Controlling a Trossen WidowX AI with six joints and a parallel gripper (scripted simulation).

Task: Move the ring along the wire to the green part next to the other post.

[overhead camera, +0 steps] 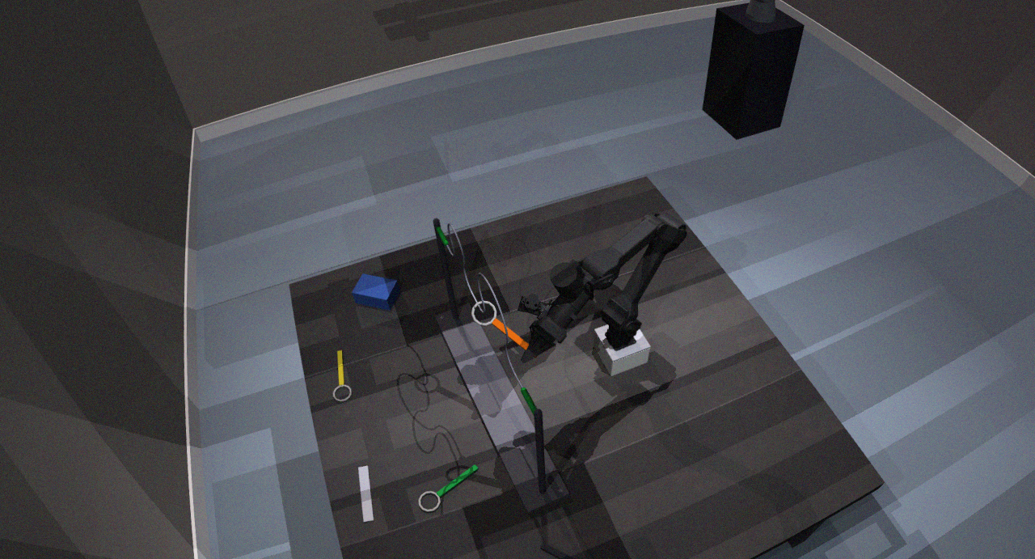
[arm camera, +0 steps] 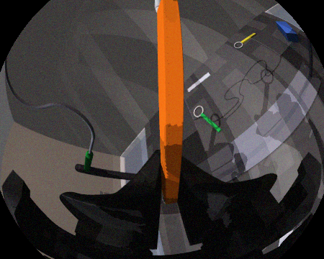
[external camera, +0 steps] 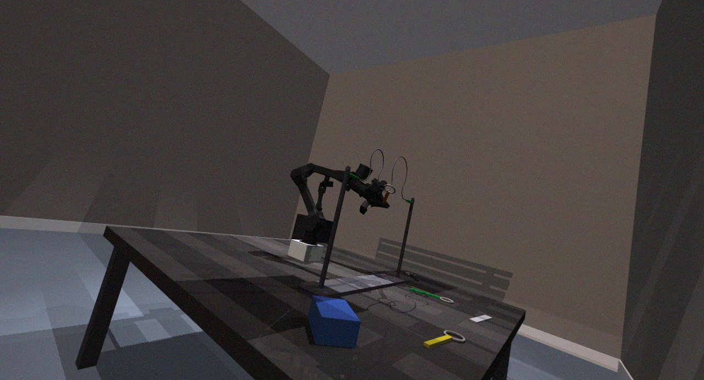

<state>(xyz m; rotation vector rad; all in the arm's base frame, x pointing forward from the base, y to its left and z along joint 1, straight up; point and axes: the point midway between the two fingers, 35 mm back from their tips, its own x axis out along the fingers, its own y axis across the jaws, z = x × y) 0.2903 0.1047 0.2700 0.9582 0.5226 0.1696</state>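
Note:
My gripper (overhead camera: pixel 531 347) (external camera: pixel 386 205) (arm camera: pixel 164 154) is shut on the orange handle (overhead camera: pixel 510 334) (external camera: pixel 385 197) (arm camera: pixel 171 72). The ring (overhead camera: pixel 472 312) (external camera: pixel 394 189) is at the low bend between two humps of the grey wire (external camera: pixel 401 157) (arm camera: pixel 57 104), which appears to pass through it; any contact is too small to tell. One green part (overhead camera: pixel 530 399) (external camera: pixel 409 200) (arm camera: pixel 88 160) is by one post (overhead camera: pixel 539 451) (external camera: pixel 405 240) (arm camera: pixel 108 173). The other green part (overhead camera: pixel 441 235) (external camera: pixel 353 176) is by the post (overhead camera: pixel 446 273) (external camera: pixel 334 225) nearer the blue block. The wrist view shows only the ring's edge.
The blue block (overhead camera: pixel 374 292) (external camera: pixel 334 323) (arm camera: pixel 286 32), a yellow-handled ring tool (overhead camera: pixel 340 367) (external camera: pixel 436 341) (arm camera: pixel 248 37), a green-handled one (overhead camera: pixel 457 480) (external camera: pixel 424 293) (arm camera: pixel 211 122) and a white strip (overhead camera: pixel 365 494) (external camera: pixel 480 318) (arm camera: pixel 199 82) lie on the table beyond the wire stand.

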